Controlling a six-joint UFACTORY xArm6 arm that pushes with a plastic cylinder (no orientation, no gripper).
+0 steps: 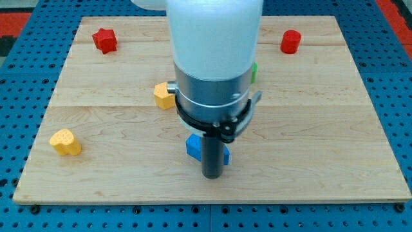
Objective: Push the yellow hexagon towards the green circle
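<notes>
On the wooden worktop (309, 148), which lies over a blue pegboard (19, 96), we list the following.

Item one: our arm housing (212, 58), white above and grey metal below, fills the middle of the view and hides part of the board behind it. We carry no jaws, only the dark rod, so no open or closed state applies.

Item two: my tip (212, 176), the rod's lower end, stands near the view's bottom centre, in front of a blue block (193, 147) that shows on both sides of the rod. We cannot tell whether the two touch.

Item three: the yellow hexagon (164, 95), left of centre, its right side hidden behind the housing. It sits above and to the left of my tip, apart from it.

Item four: a green block (254, 72), seen only as a thin sliver at the housing's right edge; its shape cannot be made out. It lies on the far side of the housing from the yellow hexagon.

Item five: a red star-like block (104, 40), top left.

Item six: a red cylinder (291, 41), top right.

Item seven: a yellow heart-like block (65, 142), at the view's lower left, well apart from the rest.
</notes>
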